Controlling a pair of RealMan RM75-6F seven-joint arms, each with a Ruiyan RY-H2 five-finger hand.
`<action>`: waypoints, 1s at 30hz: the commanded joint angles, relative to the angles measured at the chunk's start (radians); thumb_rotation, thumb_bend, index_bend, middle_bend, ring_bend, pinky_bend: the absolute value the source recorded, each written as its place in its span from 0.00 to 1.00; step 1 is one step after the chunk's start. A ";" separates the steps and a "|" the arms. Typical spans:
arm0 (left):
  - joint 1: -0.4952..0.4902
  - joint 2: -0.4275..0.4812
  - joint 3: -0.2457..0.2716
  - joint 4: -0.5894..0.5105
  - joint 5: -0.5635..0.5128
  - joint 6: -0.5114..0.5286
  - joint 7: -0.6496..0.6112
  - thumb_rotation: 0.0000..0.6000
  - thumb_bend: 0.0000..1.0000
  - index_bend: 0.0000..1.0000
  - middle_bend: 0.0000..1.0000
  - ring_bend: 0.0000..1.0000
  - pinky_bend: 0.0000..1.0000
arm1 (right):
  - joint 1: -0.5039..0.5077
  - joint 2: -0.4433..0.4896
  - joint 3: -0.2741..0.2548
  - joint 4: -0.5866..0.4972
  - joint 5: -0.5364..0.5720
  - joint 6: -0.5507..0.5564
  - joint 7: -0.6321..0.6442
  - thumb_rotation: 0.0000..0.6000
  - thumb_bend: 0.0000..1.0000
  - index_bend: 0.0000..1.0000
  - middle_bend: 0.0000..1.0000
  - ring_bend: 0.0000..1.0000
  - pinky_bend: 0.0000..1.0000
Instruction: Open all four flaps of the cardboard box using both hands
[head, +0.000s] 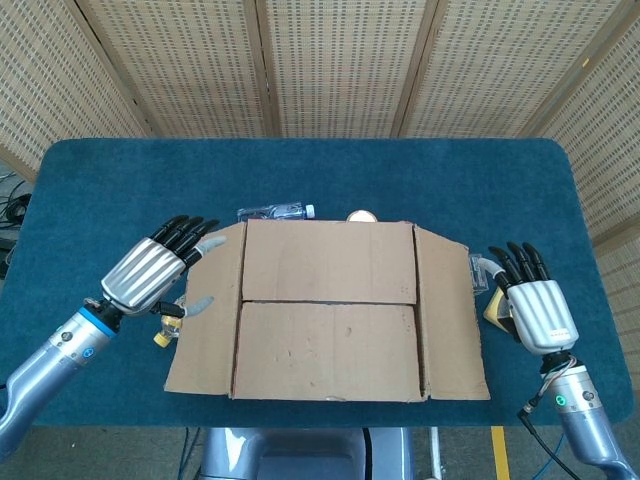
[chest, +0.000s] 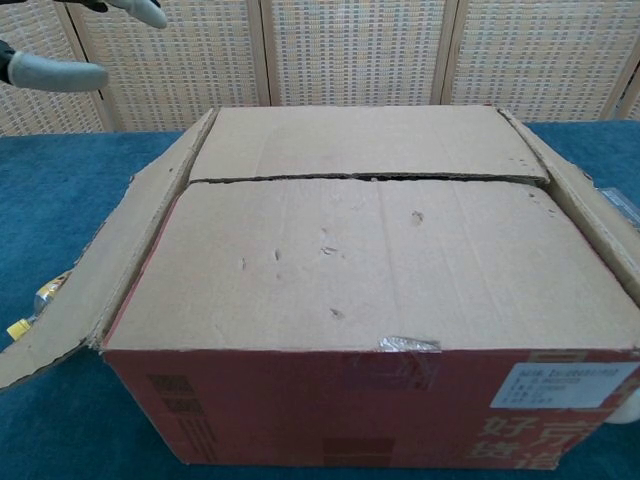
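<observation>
Blue table (head: 330, 175), both hands' fingers (head: 185, 232) spread, holding nothing

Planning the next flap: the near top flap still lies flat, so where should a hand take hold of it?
Judging by the seam, catch the near flap along its free edge at the centre seam, coming from above with fingertips, and lift toward the robot. Its front edge is the hinge.

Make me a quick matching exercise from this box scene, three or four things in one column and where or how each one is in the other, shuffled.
1. left side flap
2. near top flap
3. clear bottle
4. right hand

a. lying flat, closed
b. behind the cardboard box
c. folded outward
d. open, beside the right side flap

Pairs: 1-c, 2-a, 3-b, 4-d
</observation>
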 joint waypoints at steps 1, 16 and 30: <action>-0.033 -0.058 -0.025 0.005 -0.056 -0.018 0.079 0.31 0.32 0.06 0.00 0.00 0.02 | -0.001 -0.001 0.000 0.006 0.002 -0.001 0.006 1.00 1.00 0.19 0.13 0.00 0.00; -0.116 -0.169 -0.036 0.010 -0.176 -0.076 0.240 0.86 0.33 0.00 0.00 0.00 0.00 | -0.003 -0.001 0.003 0.034 0.011 -0.003 0.039 1.00 1.00 0.19 0.13 0.00 0.00; -0.156 -0.227 -0.029 -0.006 -0.265 -0.092 0.289 0.87 0.29 0.00 0.00 0.00 0.00 | -0.009 -0.001 0.003 0.058 0.015 -0.002 0.069 1.00 1.00 0.19 0.13 0.00 0.00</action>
